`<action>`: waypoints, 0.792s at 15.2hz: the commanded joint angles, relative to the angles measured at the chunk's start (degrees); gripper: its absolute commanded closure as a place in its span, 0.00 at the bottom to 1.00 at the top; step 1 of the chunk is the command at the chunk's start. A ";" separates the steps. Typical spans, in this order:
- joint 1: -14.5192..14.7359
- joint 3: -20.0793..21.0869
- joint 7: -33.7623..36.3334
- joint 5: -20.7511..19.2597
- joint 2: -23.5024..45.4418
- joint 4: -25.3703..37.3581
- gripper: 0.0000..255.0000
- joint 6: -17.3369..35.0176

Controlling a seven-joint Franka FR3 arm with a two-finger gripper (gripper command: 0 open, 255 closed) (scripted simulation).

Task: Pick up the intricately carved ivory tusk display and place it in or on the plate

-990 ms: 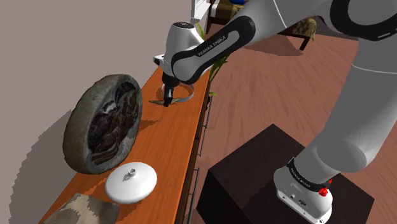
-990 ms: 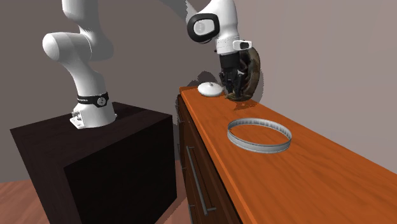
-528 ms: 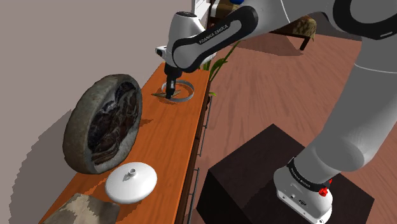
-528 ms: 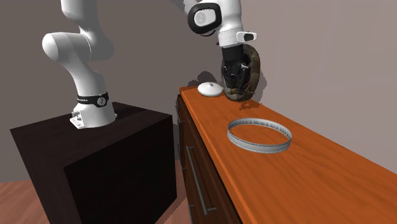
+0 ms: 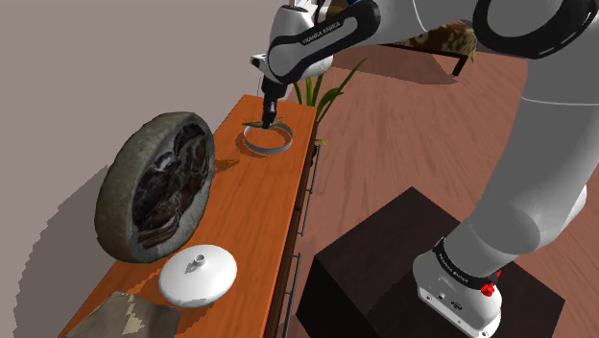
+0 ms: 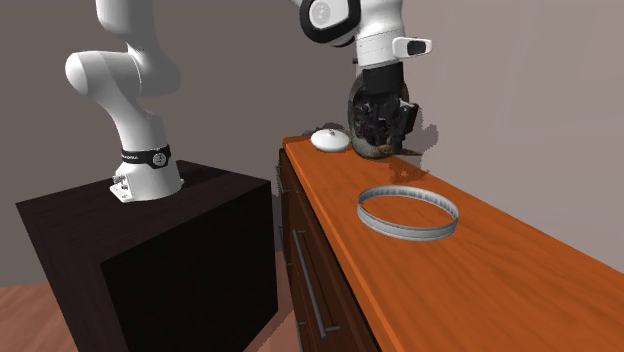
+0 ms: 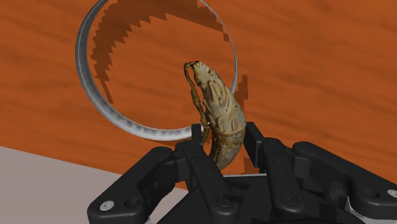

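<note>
shoulder: high behind stand (image 5: 384, 254) | exterior: low, opposite end | wrist: close overhead | shared: sideboard (image 5: 259, 216)

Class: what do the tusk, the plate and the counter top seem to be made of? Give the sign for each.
Tusk: cream-tan, matt, carved in relief; ivory or bone, perhaps resin.
Plate: grey ring with ribbed wall and dull sheen; probably metal.
Counter top: orange-brown with faint grain streaks; smooth wood or veneer.

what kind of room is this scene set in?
Likely a living room or hallway in a house: a long wooden sideboard with drawer handles against a plain wall, a plank floor, a leafy houseplant at its far end, and a round carved ornament on top.
</note>
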 commanded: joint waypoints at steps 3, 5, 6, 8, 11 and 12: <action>-2.39 -1.21 -4.17 -0.05 4.19 6.80 1.00 -3.11; -2.95 -1.58 -5.21 -0.21 5.81 8.71 1.00 -3.55; -2.90 -1.65 -5.21 -0.31 6.17 8.45 1.00 -2.93; -2.79 -1.80 -5.18 -0.53 6.96 8.02 1.00 -1.74; -2.60 -2.05 -5.14 -0.87 8.22 7.49 1.00 0.01; -2.54 -2.13 -5.12 -0.99 8.65 7.33 1.00 0.59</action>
